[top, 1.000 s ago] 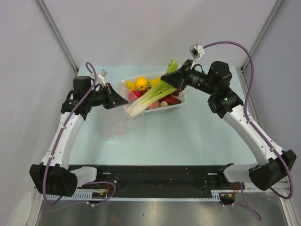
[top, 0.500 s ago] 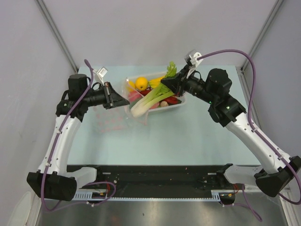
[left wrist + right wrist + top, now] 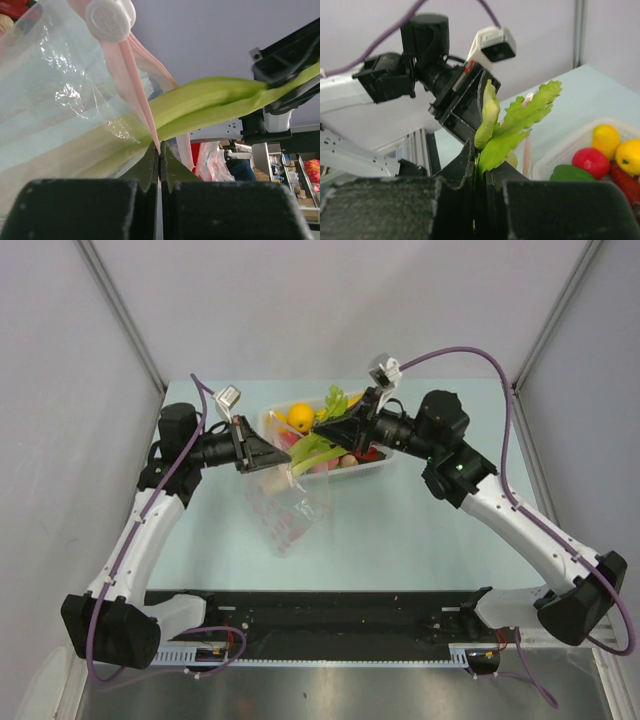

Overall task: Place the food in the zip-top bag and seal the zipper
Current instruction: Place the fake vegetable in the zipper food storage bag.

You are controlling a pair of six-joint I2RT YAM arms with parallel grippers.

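My left gripper (image 3: 268, 451) is shut on the pink-red zipper (image 3: 142, 102) of the clear zip-top bag (image 3: 285, 510) and holds it up, so the bag hangs below it. My right gripper (image 3: 322, 428) is shut on the green-white leafy stalk (image 3: 312, 450), near its leafy top (image 3: 520, 120). The stalk's white end pokes into the bag's mouth, seen through the plastic in the left wrist view (image 3: 210, 100). A white slider (image 3: 110, 17) sits on the zipper. Other food, such as a lemon (image 3: 300, 417), lies in the white basket (image 3: 375, 468).
The basket stands at the back middle of the pale blue table (image 3: 420, 530), just behind both grippers. In the right wrist view it holds a red fruit (image 3: 590, 162) and yellow fruits (image 3: 606, 140). Grey walls close in the sides.
My left gripper has lifted the bag off the table and moved right. My right gripper has moved left with the stalk, bringing its white end into the bag's mouth.
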